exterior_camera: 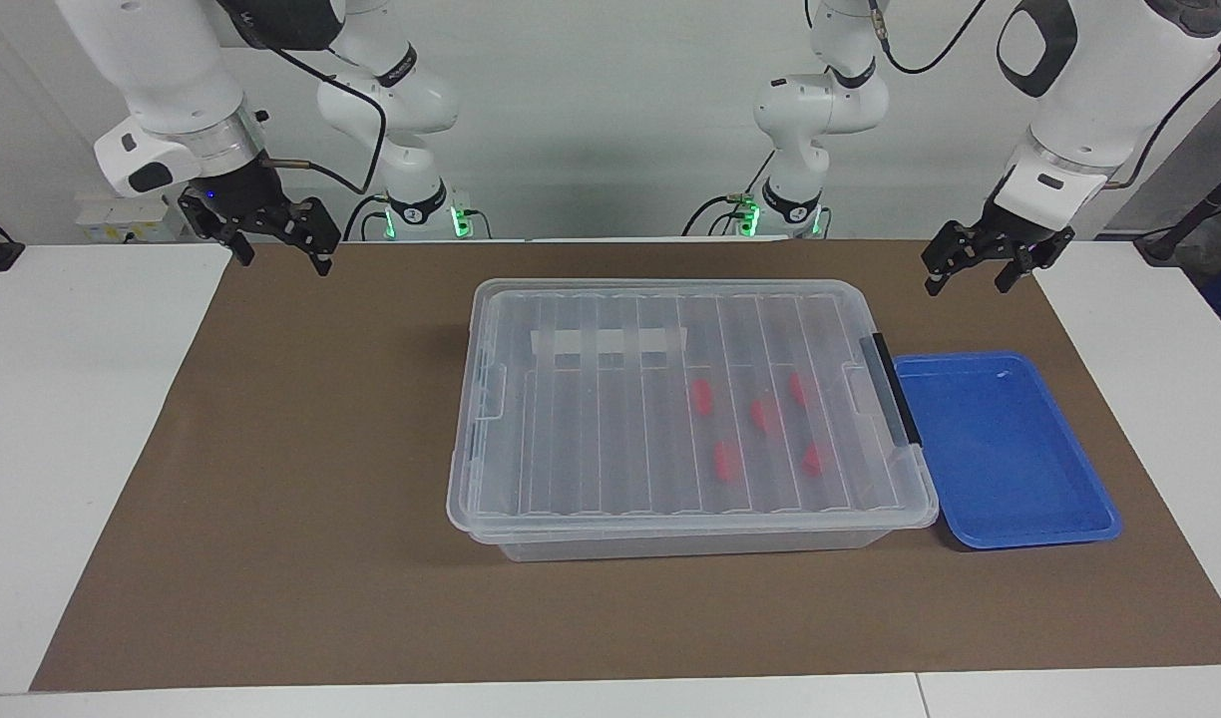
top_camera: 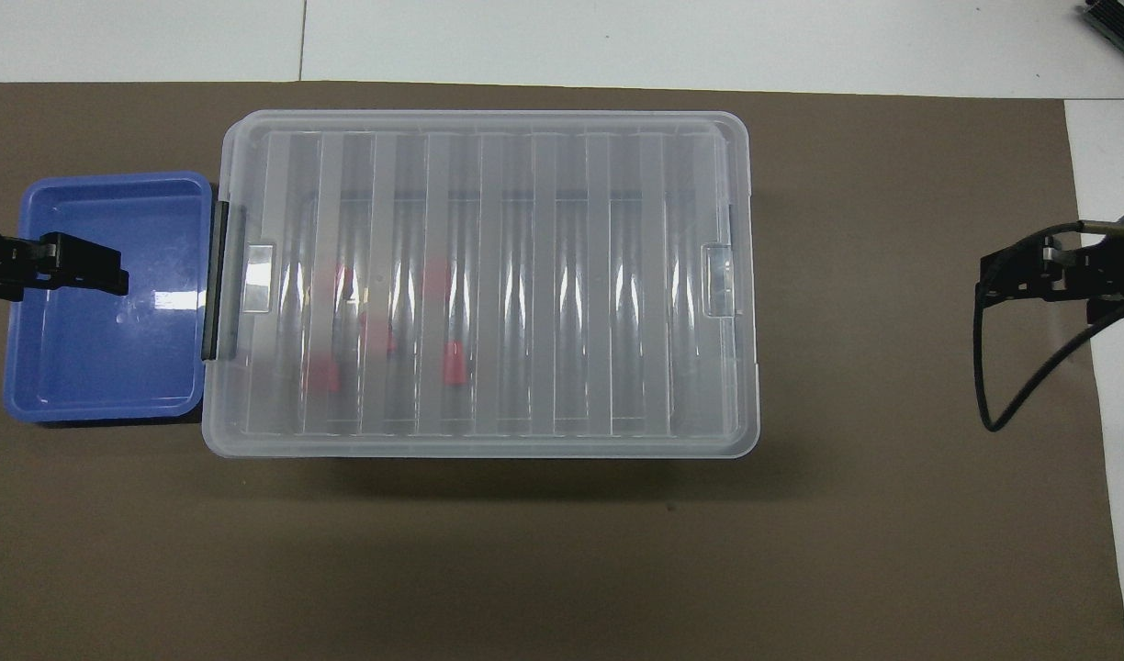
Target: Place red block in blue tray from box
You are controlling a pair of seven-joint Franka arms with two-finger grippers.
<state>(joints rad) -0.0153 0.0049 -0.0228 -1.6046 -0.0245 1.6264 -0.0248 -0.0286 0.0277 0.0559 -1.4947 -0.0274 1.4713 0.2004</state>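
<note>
One camera is looking from high across the table toward both robots, taking in the whole brown mat. The other is looking steeply down from above the robots' end, seemingly closer. Both are sharing the clear box and the blue tray.

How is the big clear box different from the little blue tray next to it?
The clear box is much larger and deeper than the blue tray. The box is see-through and closed by a ribbed lid; the tray is solid blue and open. The box holds red blocks; the tray is empty. Both are rectangular, on the brown mat.
</note>
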